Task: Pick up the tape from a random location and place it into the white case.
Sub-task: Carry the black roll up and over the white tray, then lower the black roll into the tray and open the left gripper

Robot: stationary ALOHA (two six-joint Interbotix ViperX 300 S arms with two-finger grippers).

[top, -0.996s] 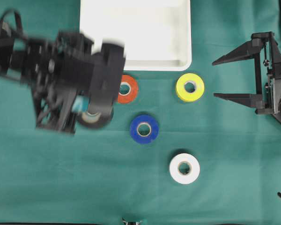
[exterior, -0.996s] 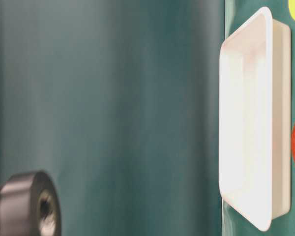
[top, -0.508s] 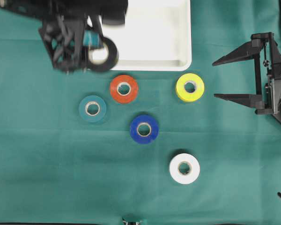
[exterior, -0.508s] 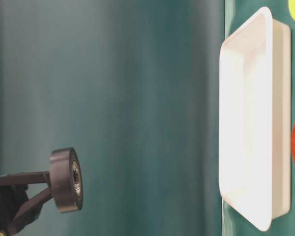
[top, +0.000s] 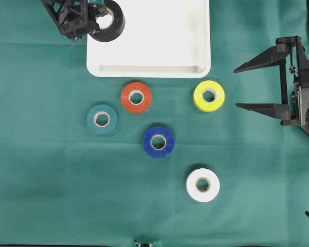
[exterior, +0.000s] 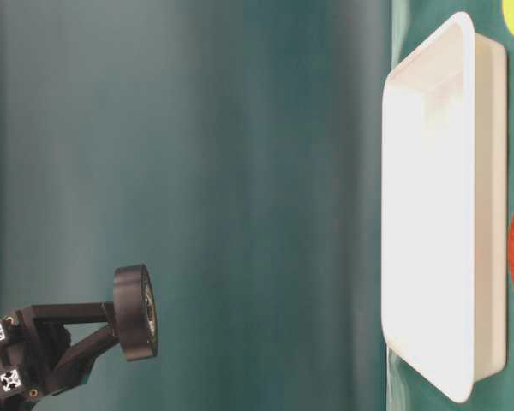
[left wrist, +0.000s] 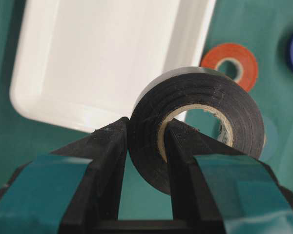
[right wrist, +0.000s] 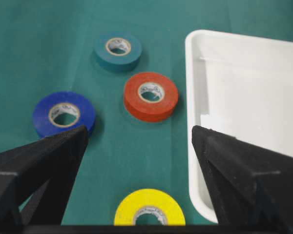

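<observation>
The tape [top: 116, 23], a black roll, is pinched through its wall by my left gripper [top: 96, 18], one finger outside and one in the core. It hangs high in the air [exterior: 137, 312] over the left rim of the white case [top: 149, 69]. In the left wrist view the roll [left wrist: 195, 92] stands on edge between the jaws of the gripper [left wrist: 146, 129], with the case [left wrist: 102, 58] below and beyond. My right gripper [top: 237, 86] rests at the right side, open wide and holding nothing [right wrist: 139, 134].
Other rolls lie flat on the green cloth below the case: orange [top: 127, 97], teal [top: 92, 119], blue [top: 149, 141], yellow [top: 200, 98] and white [top: 193, 185]. The yellow roll [right wrist: 149, 204] lies just ahead of the right gripper.
The left gripper has carried the black tape from beside the teal roll away toward the case, and now holds it over the case's left rim. The right arm has not moved.
</observation>
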